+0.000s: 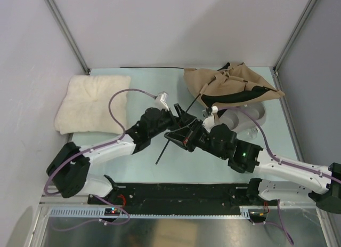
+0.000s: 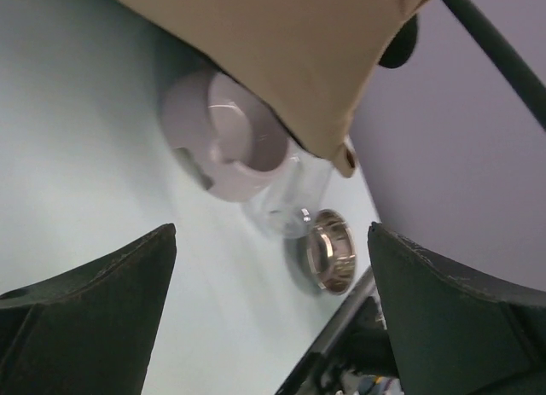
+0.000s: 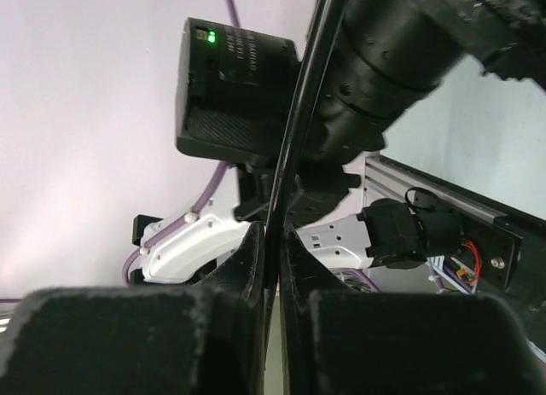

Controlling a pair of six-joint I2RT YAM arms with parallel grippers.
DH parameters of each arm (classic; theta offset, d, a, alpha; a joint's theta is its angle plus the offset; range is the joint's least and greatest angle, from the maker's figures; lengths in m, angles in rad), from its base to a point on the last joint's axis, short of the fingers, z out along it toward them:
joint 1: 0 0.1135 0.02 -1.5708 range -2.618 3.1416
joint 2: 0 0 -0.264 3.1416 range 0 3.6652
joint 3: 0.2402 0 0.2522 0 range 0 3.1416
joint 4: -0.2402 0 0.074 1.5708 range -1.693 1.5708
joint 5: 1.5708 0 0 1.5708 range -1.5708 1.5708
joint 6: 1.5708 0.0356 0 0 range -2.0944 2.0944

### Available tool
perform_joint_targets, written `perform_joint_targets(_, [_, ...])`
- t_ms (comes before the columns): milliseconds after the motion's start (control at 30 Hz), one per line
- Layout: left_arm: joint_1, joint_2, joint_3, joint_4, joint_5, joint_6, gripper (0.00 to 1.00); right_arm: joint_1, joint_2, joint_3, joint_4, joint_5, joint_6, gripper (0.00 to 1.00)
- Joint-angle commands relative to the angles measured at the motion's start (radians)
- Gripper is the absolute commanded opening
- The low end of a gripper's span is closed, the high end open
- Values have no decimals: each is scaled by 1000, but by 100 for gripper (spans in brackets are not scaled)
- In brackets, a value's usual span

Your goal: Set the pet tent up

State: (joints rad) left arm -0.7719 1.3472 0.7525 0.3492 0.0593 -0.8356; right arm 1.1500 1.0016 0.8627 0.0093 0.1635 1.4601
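Left of the pet tent (image 1: 229,81), bare table (image 1: 149,84) lay open up to the cushion (image 1: 93,103). On the tent's near side the left arm (image 1: 106,148), right arm (image 1: 287,169) and a slanting pole (image 1: 161,154) crossed; a white round object (image 1: 259,114) crowded its edge.

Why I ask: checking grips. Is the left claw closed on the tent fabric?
No, the left claw stands wide open with nothing in it; the pet tent lies beyond it.

— How is the pet tent (image 1: 229,81) finished?
— Matt tan woven cloth is seen; its thin pole (image 3: 294,130) is smooth, dark and faintly glossy.
— And the cushion (image 1: 93,103)?
— Fluffy cream pile is shown. The table (image 1: 160,169) is given a smooth, pale, low-sheen top. A polished metal ring (image 2: 331,250) is seen beside a clear glossy plastic piece (image 2: 294,199).
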Motion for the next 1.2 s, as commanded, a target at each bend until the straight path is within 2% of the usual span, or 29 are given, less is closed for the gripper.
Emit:
perform_joint_targets(0, [-35, 85, -27, 305, -6, -170, 97, -6, 18, 59, 113, 10, -1, 0])
perform_joint_targets(233, [-103, 233, -9, 499, -43, -308, 97, -11, 55, 72, 154, -1, 14, 0])
perform_joint_targets(400, [-145, 301, 9, 594, -116, -327, 95, -15, 70, 83, 170, -1, 22, 0])
perform_joint_targets(600, [-177, 370, 56, 647, -178, -315, 94, -16, 82, 94, 176, 6, 32, 0])
perform_joint_targets(867, [-185, 466, 171, 698, -201, -285, 86, -17, 89, 97, 166, 22, 57, 0])
perform_joint_targets(1167, [-195, 544, 201, 698, -217, -340, 79, -18, 100, 98, 187, 18, 56, 0])
